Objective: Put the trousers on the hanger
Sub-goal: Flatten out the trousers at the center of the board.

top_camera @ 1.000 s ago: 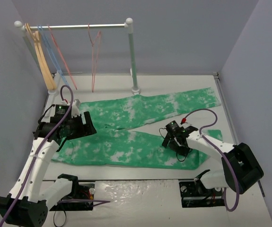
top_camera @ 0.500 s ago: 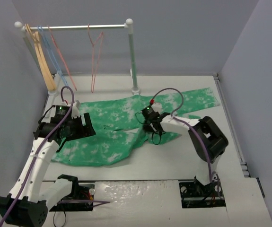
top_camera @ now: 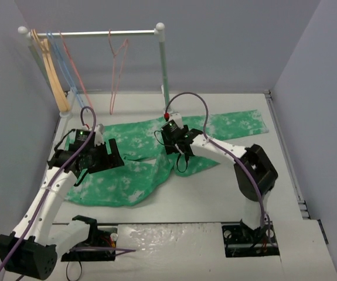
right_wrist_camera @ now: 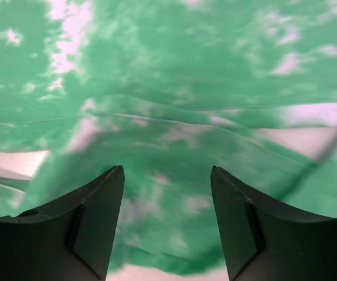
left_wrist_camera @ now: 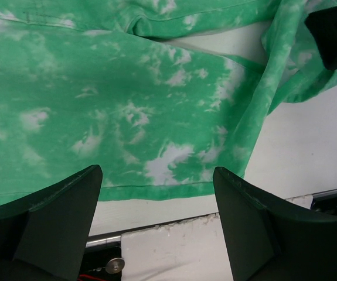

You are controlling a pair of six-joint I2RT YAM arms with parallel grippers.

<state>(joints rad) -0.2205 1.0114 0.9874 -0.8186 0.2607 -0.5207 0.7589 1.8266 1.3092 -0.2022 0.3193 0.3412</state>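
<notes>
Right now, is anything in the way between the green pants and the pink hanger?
No, nothing visible. The trousers lie on the table, and only bare table separates them from the hanger hanging on the rail.

**Cloth, wire, metal and matt plastic**

The trousers (top_camera: 121, 182) are lying as soft, matt cloth, creasing loosely. The hanger (top_camera: 113, 82) is showing as thin, smooth wire with a pink coating. The rail (top_camera: 92, 33) is gleaming like polished metal. The worktop (top_camera: 215, 199) is looking white, matt and smooth. The left end effector (left_wrist_camera: 156, 216) fingers (left_wrist_camera: 51, 234) are appearing as matt, dark plastic.
</notes>
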